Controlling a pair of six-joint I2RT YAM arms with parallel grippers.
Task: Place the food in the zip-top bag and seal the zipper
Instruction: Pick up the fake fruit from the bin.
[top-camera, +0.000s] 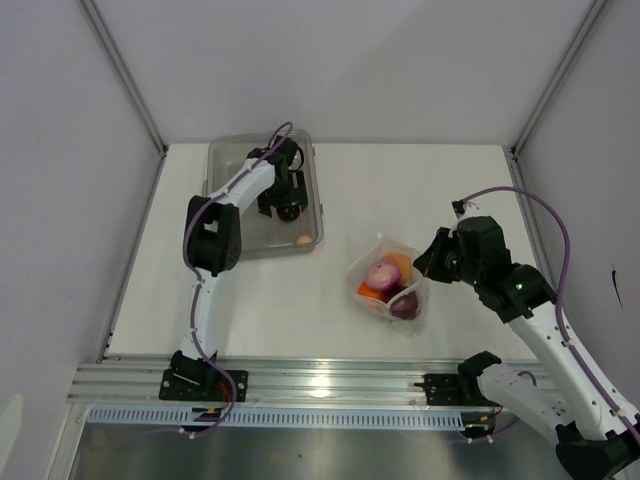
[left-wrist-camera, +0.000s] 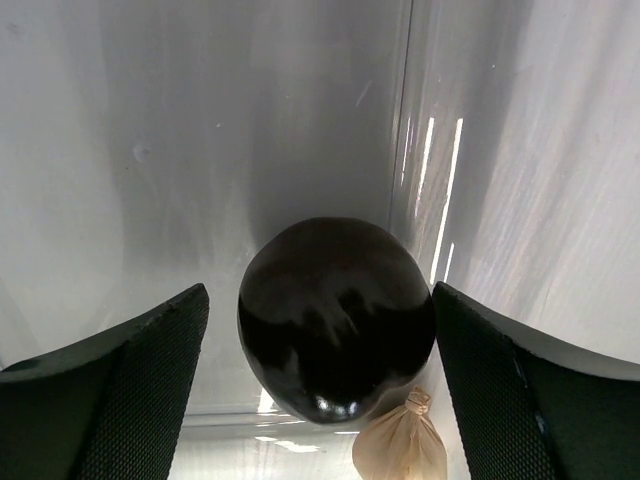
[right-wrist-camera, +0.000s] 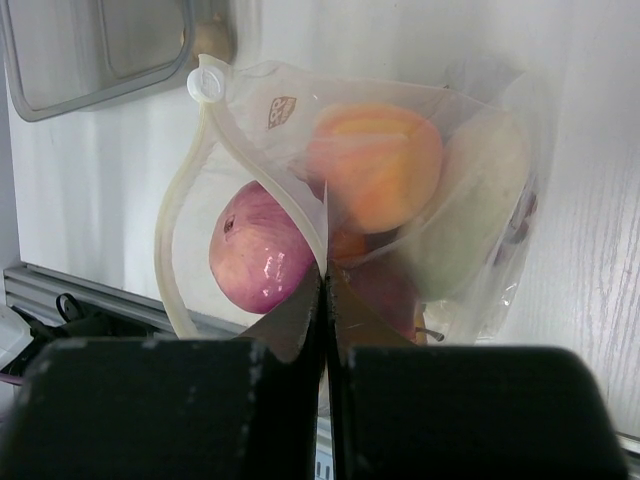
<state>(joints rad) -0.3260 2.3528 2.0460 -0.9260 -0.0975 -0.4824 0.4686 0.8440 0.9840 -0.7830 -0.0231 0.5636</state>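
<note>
Straddling a dark fruit (left-wrist-camera: 335, 320) barely seen overhead, left fingers (left-wrist-camera: 110, 400) apart; right fingers (right-wrist-camera: 200, 400) pinched, seemingly on the zip-top bag (right-wrist-camera: 250, 110).

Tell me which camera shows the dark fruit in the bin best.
Left wrist: the dark fruit fills the centre, between the open left fingers. The top view shows just a dark spot in the bin under the left arm. The right wrist view misses it, facing the bag.

Bright even light, glare streaks, sharp.
</note>
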